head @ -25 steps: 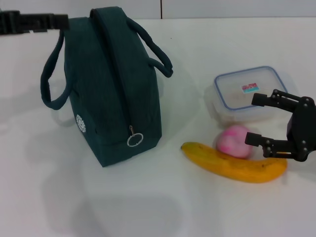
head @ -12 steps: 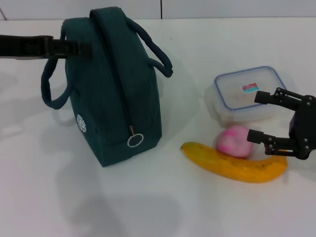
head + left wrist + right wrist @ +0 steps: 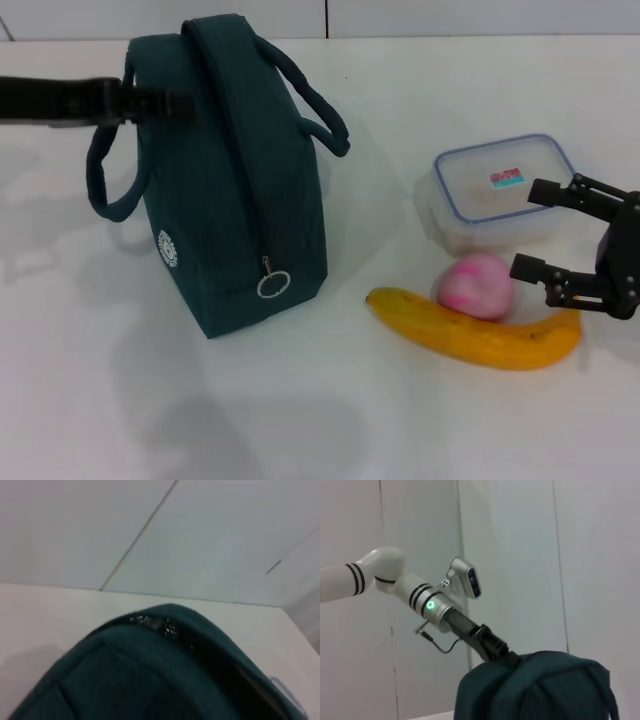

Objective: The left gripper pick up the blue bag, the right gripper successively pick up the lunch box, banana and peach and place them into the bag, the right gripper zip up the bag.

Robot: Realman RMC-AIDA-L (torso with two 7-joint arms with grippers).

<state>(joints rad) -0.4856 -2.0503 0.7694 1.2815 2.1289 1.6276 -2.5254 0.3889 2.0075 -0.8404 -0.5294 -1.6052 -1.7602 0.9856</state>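
The blue bag [image 3: 230, 190] stands upright and zipped on the white table, its silver ring pull [image 3: 272, 284] hanging at the near end. My left gripper [image 3: 170, 104] reaches in from the left and meets the bag's upper side where the left handle [image 3: 100, 180] starts. The right wrist view shows this left gripper [image 3: 495, 650] touching the bag's top [image 3: 540, 690]. The bag's top [image 3: 150, 680] also shows in the lower part of the left wrist view. The lunch box [image 3: 490, 190], peach [image 3: 475, 287] and banana [image 3: 460, 335] lie to the right. My right gripper [image 3: 540, 230] is open beside the peach, over the box's near right corner, holding nothing.
The white table [image 3: 300, 420] has bare room in front of the bag and between the bag and the fruit. The peach rests against the banana's far side. A pale wall stands behind the table.
My left gripper has come in from the left edge to the bag's top, and the left handle has shifted slightly. The right gripper has drifted a little right, away from the peach.
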